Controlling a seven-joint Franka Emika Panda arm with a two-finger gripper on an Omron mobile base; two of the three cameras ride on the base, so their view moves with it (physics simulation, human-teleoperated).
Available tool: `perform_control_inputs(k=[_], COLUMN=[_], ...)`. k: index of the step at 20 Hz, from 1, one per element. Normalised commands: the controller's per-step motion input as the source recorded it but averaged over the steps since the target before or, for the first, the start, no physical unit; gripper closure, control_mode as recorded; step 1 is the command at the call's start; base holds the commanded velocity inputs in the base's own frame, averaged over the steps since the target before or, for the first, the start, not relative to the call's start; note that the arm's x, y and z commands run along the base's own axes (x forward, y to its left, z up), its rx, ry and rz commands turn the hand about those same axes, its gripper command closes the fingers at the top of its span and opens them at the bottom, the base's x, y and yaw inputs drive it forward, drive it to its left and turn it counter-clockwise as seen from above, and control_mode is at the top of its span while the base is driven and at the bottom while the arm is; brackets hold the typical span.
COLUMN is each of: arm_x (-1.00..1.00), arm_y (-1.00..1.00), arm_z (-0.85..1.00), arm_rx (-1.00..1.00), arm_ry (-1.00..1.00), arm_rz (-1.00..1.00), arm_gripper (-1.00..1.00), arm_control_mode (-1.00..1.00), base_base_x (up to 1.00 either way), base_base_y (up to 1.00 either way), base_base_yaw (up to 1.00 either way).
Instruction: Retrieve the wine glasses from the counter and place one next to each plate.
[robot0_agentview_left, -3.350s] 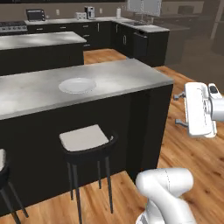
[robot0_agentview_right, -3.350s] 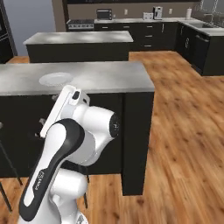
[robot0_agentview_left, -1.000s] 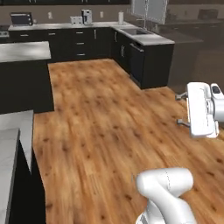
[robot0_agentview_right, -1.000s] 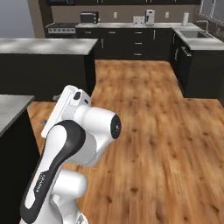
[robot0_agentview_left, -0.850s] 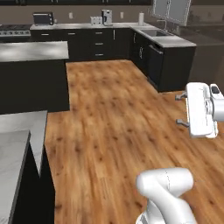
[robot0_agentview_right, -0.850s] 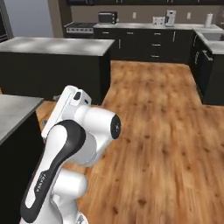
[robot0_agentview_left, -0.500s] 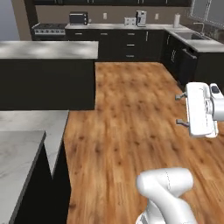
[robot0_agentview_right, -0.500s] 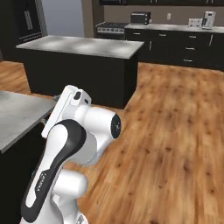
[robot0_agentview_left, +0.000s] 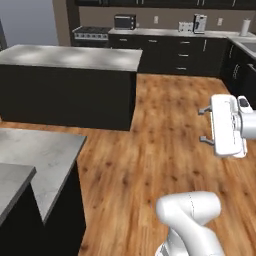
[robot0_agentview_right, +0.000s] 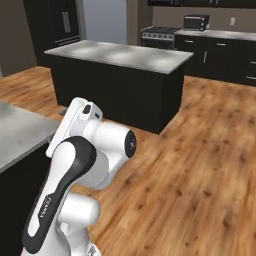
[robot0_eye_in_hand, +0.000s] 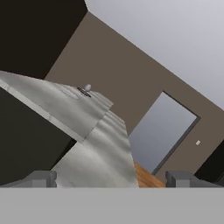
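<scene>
My gripper (robot0_agentview_left: 202, 125) hangs at the right, over the wooden floor, with its two fingers spread wide and nothing between them. Its dark fingertips (robot0_eye_in_hand: 42, 176) stand far apart at the bottom of the hand view, so it is open. The counter (robot0_agentview_left: 170, 34), with black drawer fronts and silver handles, runs along the back wall. The wine glasses are out of view. Far along a grey top (robot0_eye_in_hand: 100, 144) in the hand view lies a faint round shape with small things beside it, too small to tell whether it is a plate.
A black island (robot0_agentview_left: 70, 56) with a grey stone top stands ahead on the left, also in the right base view as the island (robot0_agentview_right: 120, 54). The grey bar top (robot0_agentview_left: 35, 155) juts in at the lower left. Open wooden floor (robot0_agentview_left: 165, 145) lies between them. A microwave (robot0_agentview_left: 124, 21) sits on the back counter.
The whole picture has swung as the base turned. The island has come across into the middle of the right base view. The arm holds the same pose and the gripper stays open.
</scene>
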Motion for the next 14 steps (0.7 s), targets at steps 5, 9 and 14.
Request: perform_control_inputs(k=[5,9,14], arm_x=[0.0,0.0,0.0], arm_y=[0.0,0.0,0.0], arm_z=[0.0,0.0,0.0], arm_rx=[0.0,0.0,0.0], arm_ry=[0.0,0.0,0.0], arm_rz=[0.0,0.0,0.0], arm_gripper=[-1.0,-1.0,-1.0], arm_control_mode=[1.0,1.0,1.0], base_base_x=[0.72,1.0,1.0], base_base_y=[-1.0,-0.98,-0.59], base_base_yaw=[0.02,0.0,0.0])
